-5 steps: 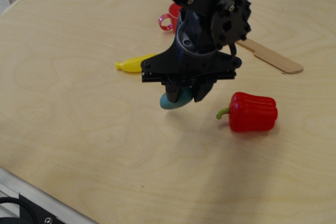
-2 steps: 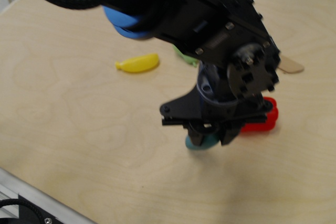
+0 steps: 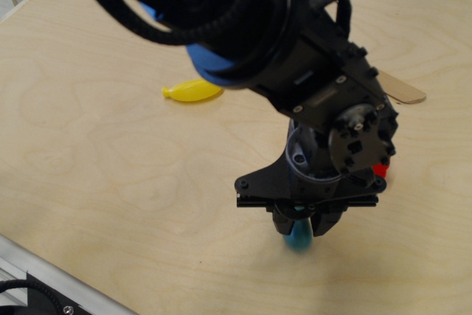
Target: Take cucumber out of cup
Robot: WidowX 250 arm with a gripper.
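My gripper (image 3: 301, 228) is low over the front right of the wooden table (image 3: 110, 167), its black fingers shut on the teal cucumber (image 3: 299, 239). Only the cucumber's lower end shows below the fingers, close to the table surface; I cannot tell whether it touches. The red cup is hidden behind my arm.
A yellow banana (image 3: 192, 91) lies at the middle left. A sliver of the red bell pepper (image 3: 380, 170) shows behind the gripper's right side. A flat wooden spatula (image 3: 404, 90) lies at the back right. The table's metal front edge (image 3: 44, 278) runs along the lower left.
The gripper has carried the cucumber forward, to the right and lower, from beside the pepper to the front of the table. The arm now covers the cup, the pear and most of the pepper.
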